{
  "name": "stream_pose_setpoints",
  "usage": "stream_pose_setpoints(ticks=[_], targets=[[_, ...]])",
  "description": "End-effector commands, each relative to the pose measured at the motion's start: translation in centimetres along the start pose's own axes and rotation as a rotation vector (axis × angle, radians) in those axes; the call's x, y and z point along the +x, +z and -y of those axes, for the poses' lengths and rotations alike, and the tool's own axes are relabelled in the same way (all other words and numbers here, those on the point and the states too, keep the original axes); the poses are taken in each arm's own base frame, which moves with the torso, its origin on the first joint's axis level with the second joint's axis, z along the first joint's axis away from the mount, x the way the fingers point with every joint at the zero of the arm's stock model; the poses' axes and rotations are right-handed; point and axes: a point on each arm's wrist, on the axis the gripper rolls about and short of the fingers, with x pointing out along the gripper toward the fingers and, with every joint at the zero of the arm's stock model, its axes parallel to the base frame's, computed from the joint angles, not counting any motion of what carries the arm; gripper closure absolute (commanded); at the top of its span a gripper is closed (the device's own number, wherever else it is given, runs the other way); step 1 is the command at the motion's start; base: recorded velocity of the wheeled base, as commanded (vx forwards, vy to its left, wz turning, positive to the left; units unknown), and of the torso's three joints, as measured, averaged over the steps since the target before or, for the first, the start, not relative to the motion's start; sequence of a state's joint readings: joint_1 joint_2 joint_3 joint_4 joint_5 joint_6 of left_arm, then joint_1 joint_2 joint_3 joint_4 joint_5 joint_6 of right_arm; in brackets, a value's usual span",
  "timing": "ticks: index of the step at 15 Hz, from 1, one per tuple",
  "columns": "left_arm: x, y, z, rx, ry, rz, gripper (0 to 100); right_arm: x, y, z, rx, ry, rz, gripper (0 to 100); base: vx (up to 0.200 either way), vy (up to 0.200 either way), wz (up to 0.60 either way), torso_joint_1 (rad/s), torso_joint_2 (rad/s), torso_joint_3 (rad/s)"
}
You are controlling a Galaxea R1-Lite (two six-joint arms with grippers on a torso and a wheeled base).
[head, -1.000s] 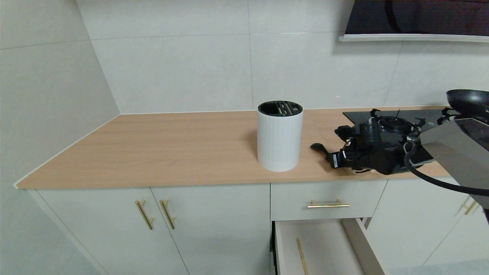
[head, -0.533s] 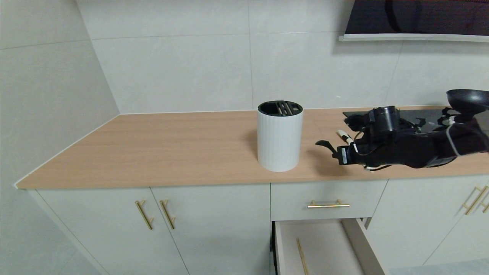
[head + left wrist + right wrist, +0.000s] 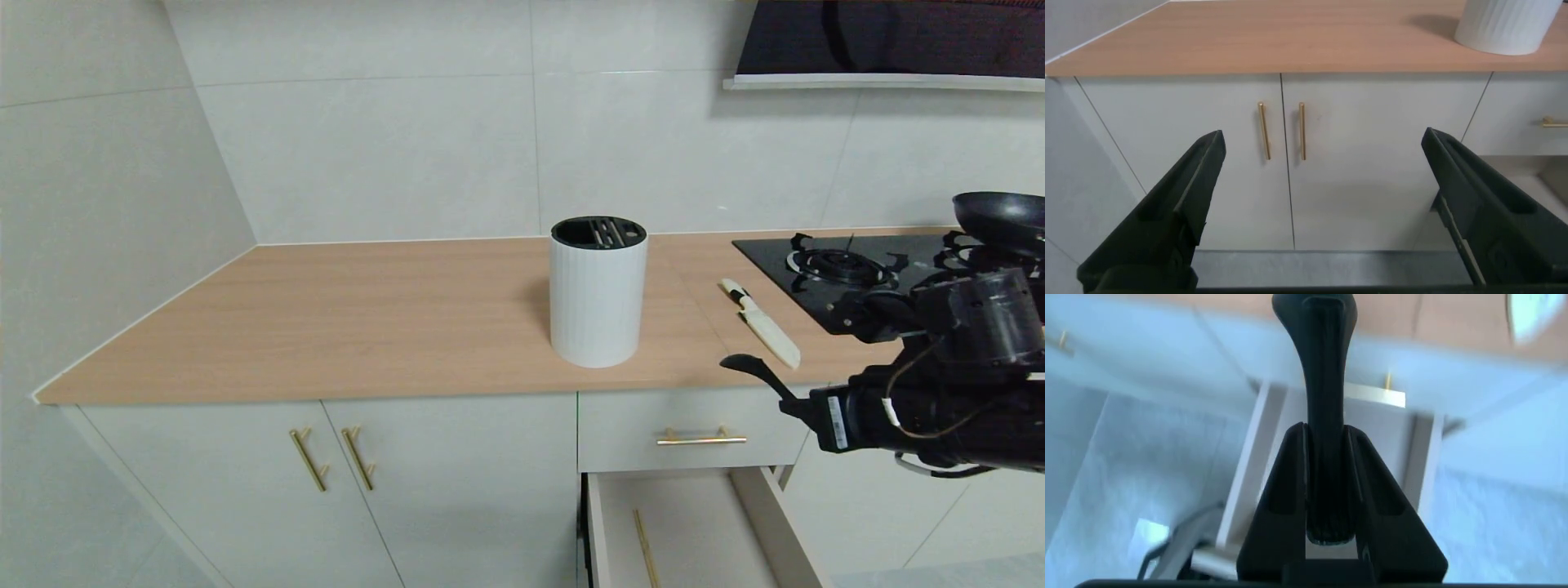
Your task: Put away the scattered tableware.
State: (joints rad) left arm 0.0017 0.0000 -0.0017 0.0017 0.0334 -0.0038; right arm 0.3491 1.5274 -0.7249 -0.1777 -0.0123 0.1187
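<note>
Tableware is lying in two places: a cream knife (image 3: pixel 761 323) is resting flat on the counter, and a black utensil (image 3: pixel 749 367) is sitting in the right gripper (image 3: pixel 793 400).

Pale wall tiles (image 3: pixel 367 147) are running behind and to the left of that gripper. A wooden countertop (image 3: pixel 367 318) is stretching away to its left, its front edge just beyond the fingers. White cabinet doors (image 3: pixel 245 482) with gold handles are hanging below the counter, to the gripper's lower left. A dark range hood (image 3: pixel 890 41) is hanging high above it. Below the gripper and slightly left, an open drawer (image 3: pixel 702 523) is standing pulled out, with a thin gold stick (image 3: pixel 645 545) lying on its floor. A closed drawer (image 3: pixel 700 416) is sitting between it and the counter edge. A black gas hob (image 3: pixel 841 265) is lying beyond the gripper, with a black pan (image 3: pixel 1000 216) sitting on it farther right.

A white ribbed holder (image 3: pixel 598 302) with a black slotted top is standing upright on the counter, beyond the gripper and to its left. The knife is lying between holder and hob, just past the gripper.

The right gripper's fingers are clamping the utensil's handle, whose rounded end is pointing up and left toward the counter edge. The left gripper (image 3: pixel 1323 143) is hanging low in front of the cabinet doors, fingers spread wide, holding nothing.
</note>
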Motion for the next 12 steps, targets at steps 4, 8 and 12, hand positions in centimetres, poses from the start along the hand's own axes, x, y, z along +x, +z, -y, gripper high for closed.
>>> stream_pose_setpoints(ticks=[4, 8, 12], targets=[[0.0, 0.0, 0.0, -0.001, 0.002, -0.002, 0, -2.6, -2.5, -0.1, -0.018, 0.013, -0.005, 100, 0.0, 0.0, 0.0, 0.0, 0.0, 0.0], [0.0, 0.0, 0.0, -0.001, 0.002, -0.002, 0, -1.9, -3.8, 0.2, -0.015, 0.001, -0.067, 100, 0.0, 0.0, 0.0, 0.0, 0.0, 0.0], [0.0, 0.0, 0.0, -0.001, 0.002, -0.002, 0, -0.9, -4.2, 0.3, -0.013, -0.006, -0.096, 100, 0.0, 0.0, 0.0, 0.0, 0.0, 0.0]])
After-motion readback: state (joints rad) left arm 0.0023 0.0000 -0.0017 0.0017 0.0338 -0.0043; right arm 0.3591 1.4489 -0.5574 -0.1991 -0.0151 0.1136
